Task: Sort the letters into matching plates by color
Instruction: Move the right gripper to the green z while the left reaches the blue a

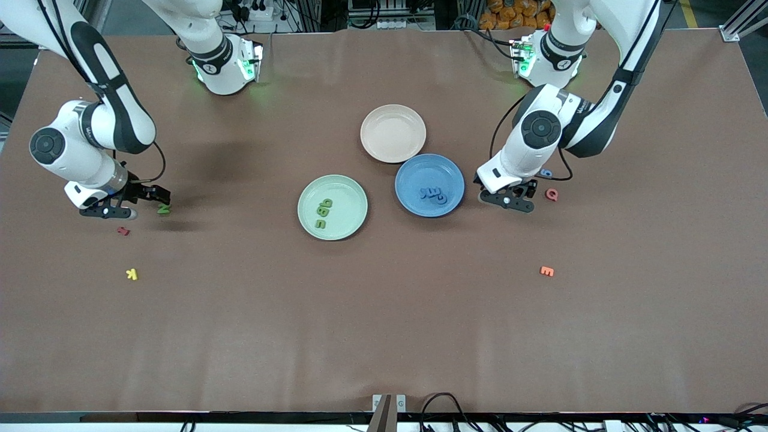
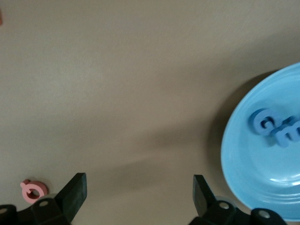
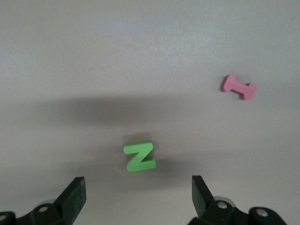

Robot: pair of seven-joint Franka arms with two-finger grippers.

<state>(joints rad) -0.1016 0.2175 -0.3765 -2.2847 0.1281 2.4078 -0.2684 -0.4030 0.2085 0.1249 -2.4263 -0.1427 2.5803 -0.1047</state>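
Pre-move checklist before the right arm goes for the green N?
1. Right gripper jaws open, nothing held: ok.
2. Green N lies flat on the table just ahead of the right jaws, apart from them: ok.
3. Red I lies apart from the N, not in the grasp path: ok.
4. Pale green plate already holds three green letters, with bare space left for the N: ok.
5. Left gripper open, low over the table between the blue plate and the red Q, away from the green plate: ok.
6. Blue letter count in the blue plate: cannot tell, they overlap.
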